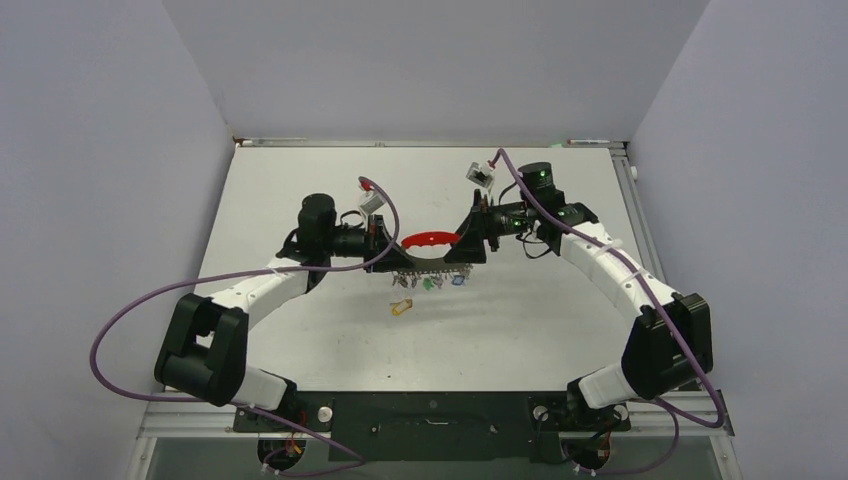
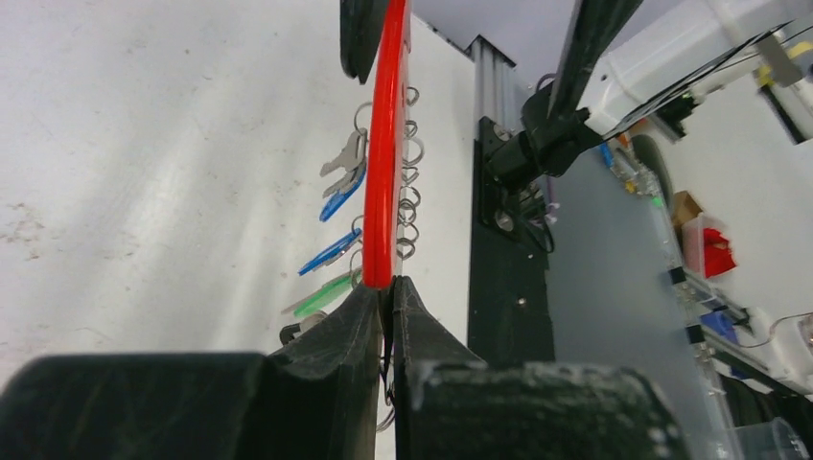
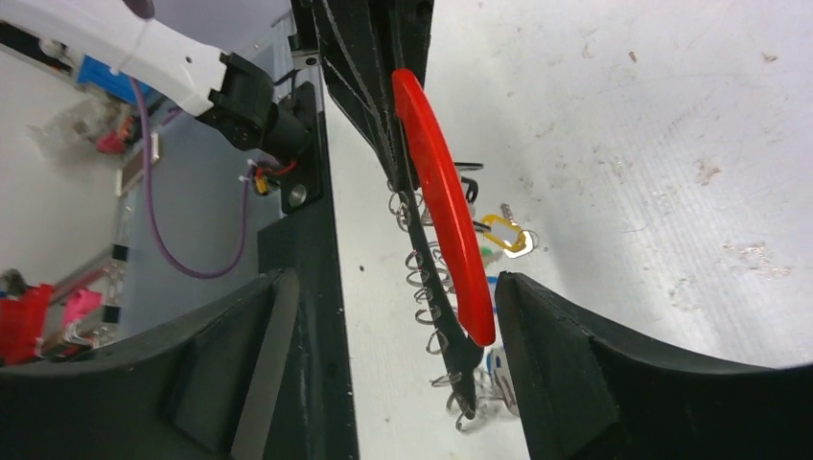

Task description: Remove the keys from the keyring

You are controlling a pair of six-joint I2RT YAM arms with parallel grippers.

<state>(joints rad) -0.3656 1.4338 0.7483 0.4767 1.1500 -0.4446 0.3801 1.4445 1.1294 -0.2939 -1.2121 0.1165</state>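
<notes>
The keyring (image 1: 430,240), a red crescent over a curved dark strip, hangs above the table between both grippers. My left gripper (image 1: 385,246) is shut on its left end; in the left wrist view the gripper (image 2: 391,287) pinches the dark strip beside the red end (image 2: 385,144). Blue and green keys (image 2: 336,201) dangle from wire loops along the strip. My right gripper (image 3: 391,283) stands open around the other end of the keyring (image 3: 441,201), whose red tip lies close to the right finger (image 3: 546,355). One yellow-tagged key (image 1: 400,307) lies loose on the table below.
The white table (image 1: 520,330) has a black rail along its near edge (image 1: 430,410). Grey walls close in the left, back and right. Purple cables loop off both arms.
</notes>
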